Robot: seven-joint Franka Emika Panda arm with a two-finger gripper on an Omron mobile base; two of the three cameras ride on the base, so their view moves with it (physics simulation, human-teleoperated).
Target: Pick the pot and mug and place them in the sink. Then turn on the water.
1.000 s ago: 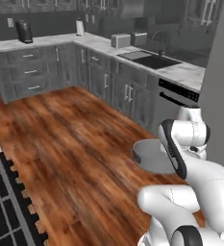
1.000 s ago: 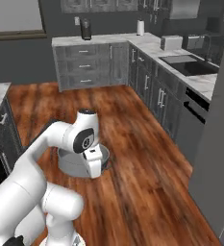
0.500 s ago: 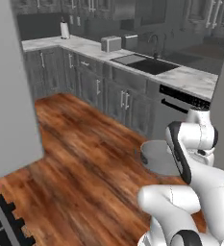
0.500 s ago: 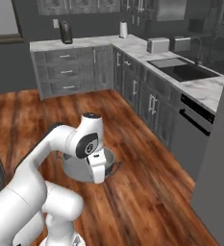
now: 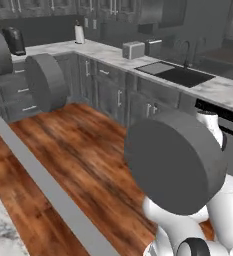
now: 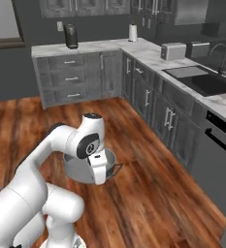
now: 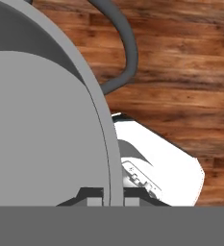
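My gripper [image 6: 101, 175] is shut on the rim of the grey metal pot [image 6: 83, 168], carried low over the wooden floor in front of the arm. In the hand view the pot's wall [image 7: 46, 125] stands edge-on between the fingertips [image 7: 95, 196], and one loop handle [image 7: 128, 53] curves above. From the left base a stove knob looms as a big grey disc, hiding the pot. The black sink [image 6: 209, 82] [image 5: 184, 75] with its dark faucet [image 6: 222, 52] lies in the marble counter to the right. The mug and the water are out of view.
A toaster [image 6: 171, 51] stands on the counter beside the sink, with a coffee machine [image 6: 71, 36] and a paper roll [image 6: 132, 32] farther left. A dishwasher front [image 6: 220, 145] is under the counter. A grey bar [image 5: 38, 175] crosses the left base view's lower left.
Both base views have swung as the base drives: the sink counter now stands nearer and farther right. The pot stays held in the shut gripper.
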